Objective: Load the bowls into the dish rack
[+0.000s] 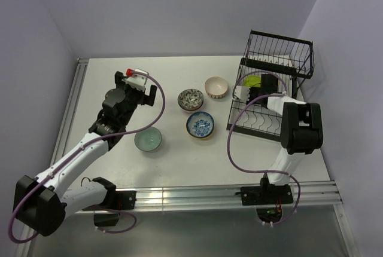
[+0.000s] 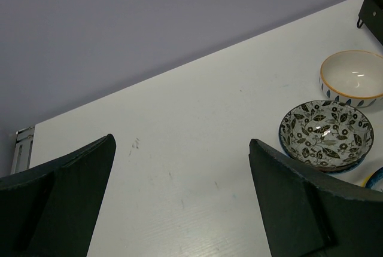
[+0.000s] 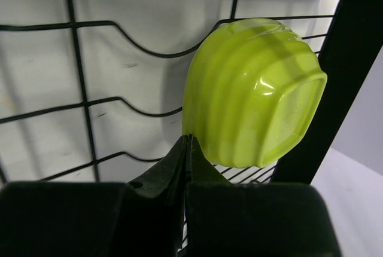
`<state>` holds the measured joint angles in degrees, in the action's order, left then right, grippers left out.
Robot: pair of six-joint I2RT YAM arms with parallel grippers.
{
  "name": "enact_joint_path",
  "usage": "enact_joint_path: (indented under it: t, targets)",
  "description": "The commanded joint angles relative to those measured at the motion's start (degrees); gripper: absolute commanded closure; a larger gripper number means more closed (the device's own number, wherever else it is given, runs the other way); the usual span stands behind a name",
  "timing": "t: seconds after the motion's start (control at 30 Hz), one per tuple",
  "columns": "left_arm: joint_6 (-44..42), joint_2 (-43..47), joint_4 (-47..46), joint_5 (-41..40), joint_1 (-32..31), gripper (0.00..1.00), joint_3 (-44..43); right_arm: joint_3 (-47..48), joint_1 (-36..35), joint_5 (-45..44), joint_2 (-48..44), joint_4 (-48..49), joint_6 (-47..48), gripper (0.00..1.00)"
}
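The green bowl is stood on edge in the rack, seemingly to stay put between its wires, the right gripper is shut empty beside it, and the left gripper is spread wide near the floral bowl, likely for the next pick.

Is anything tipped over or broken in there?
Nothing looks broken or spilled. Only the lime-green bowl is tipped: it lies on its side in the dish rack with its base showing, which is normal for a rack.
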<state>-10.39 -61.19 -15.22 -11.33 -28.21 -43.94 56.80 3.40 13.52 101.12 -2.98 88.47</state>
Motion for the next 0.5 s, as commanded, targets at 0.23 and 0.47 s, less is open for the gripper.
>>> enact_joint_path:
  t: [0.23, 0.47]
  targets:
    - [-0.33, -0.86, -3.06, 0.43, 0.26, 0.0, -0.62, 1.83, 0.2, -0.86, 3.99, 12.29, -0.66, 1.0]
    - [-0.07, -0.51, -1.3, 0.96, 0.35, 0.01, -0.88, -2.12, 0.38, 0.54, 2.86, 21.52, 1.27, 0.91]
